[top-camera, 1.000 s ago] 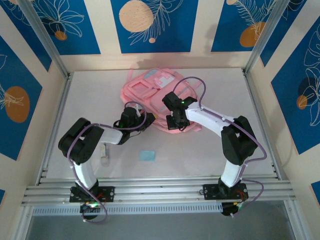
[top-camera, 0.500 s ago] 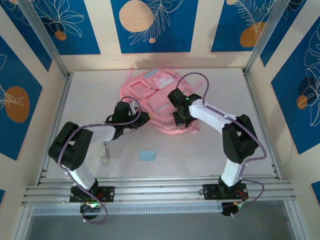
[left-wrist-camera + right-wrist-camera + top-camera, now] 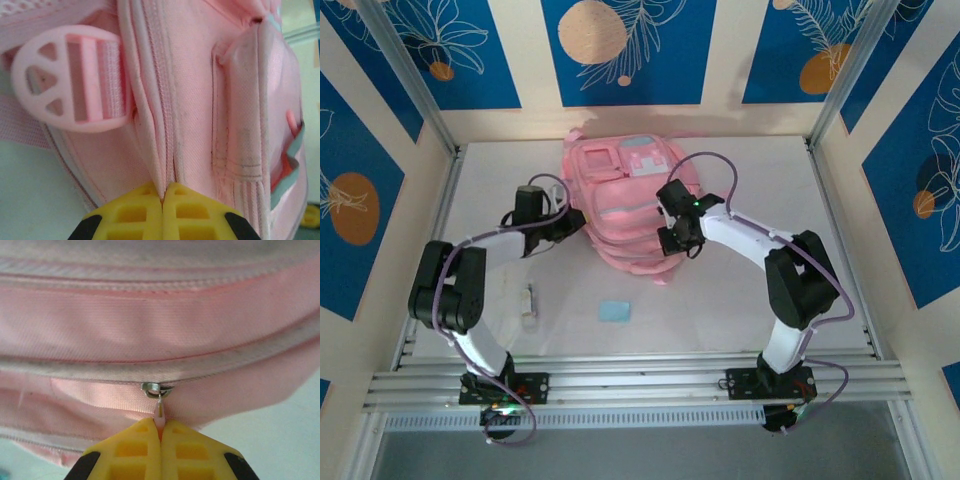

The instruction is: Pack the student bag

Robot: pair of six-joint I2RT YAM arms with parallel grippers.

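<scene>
From above, the student bag (image 3: 625, 195) was found to have been turned straighter at the far centre of the table (image 3: 760, 310). It had also been drawn in from a wide, slanted sprawl into a more compact shape. It lay at the far centre, its top toward the far wall. The left gripper (image 3: 578, 222) had been swung out to the left and farther off, and was set against the bag's left edge. The right gripper (image 3: 670, 243) was held at the bag's right side. A small blue piece (image 3: 615, 311) and a white item (image 3: 529, 305) were left lying on the table nearer the arms, apart from the bag.

Through the left wrist camera, the yellow fingers (image 3: 135, 215) were seen pressed together on a fold of pink fabric along a seam. A round pink buckle (image 3: 70, 80) lay just to the left.

Through the right wrist camera, the fingers (image 3: 135, 450) were seen pinched shut on the thin pink zip pull (image 3: 159, 412). The metal slider (image 3: 156, 389) sat just beyond them on the zip line.

From this it was judged that the bag had been stretched taut between the two grips, so that the zip could be run. With both loose things outside the bag, the packing itself was judged hardly begun.
</scene>
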